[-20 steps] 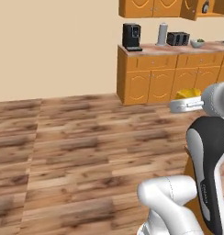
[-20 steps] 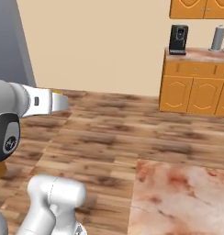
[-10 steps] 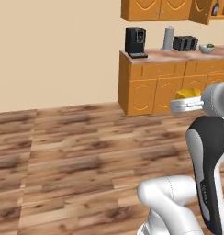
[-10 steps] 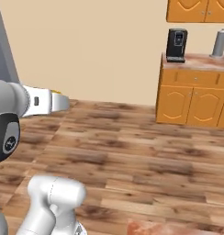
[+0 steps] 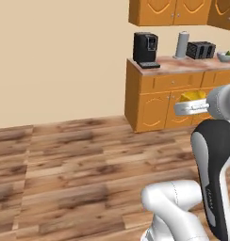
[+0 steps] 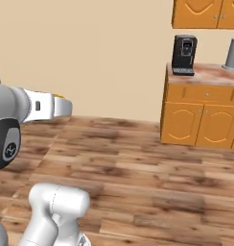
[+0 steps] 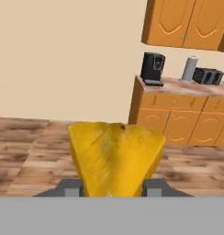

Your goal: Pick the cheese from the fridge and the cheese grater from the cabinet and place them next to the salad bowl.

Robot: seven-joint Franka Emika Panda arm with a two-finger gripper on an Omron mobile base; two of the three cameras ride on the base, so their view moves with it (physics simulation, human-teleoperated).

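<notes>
Cheese [image 7: 114,158] clamped between the gripper [image 7: 113,189] jaws, yellow-orange wedge with its broad face toward the hand camera, carried in the air above the wooden floor [image 5: 79,160]. Seen from the left base view as a yellow sliver [image 5: 192,96] at the end of the gripper [image 5: 183,109], in front of the orange base cabinets [image 5: 154,101]. From the right base view, a yellow edge [image 6: 61,99] just past the hand.

Landmark: black coffee machine [image 5: 145,50] on the counter [image 5: 176,66]. Right of the coffee machine, a grey-white paper-towel roll [image 5: 182,44]; right of that, black slotted toaster [image 5: 201,49]; further right, salad bowl [image 5: 226,56] with green leaves, on the same counter. Above the coffee machine, orange wall cabinets [image 5: 173,12] with arched-panel doors, shut; the next door to the right open. Cheese well short of the coffee machine and higher than the counter top, well apart from the salad bowl.
</notes>
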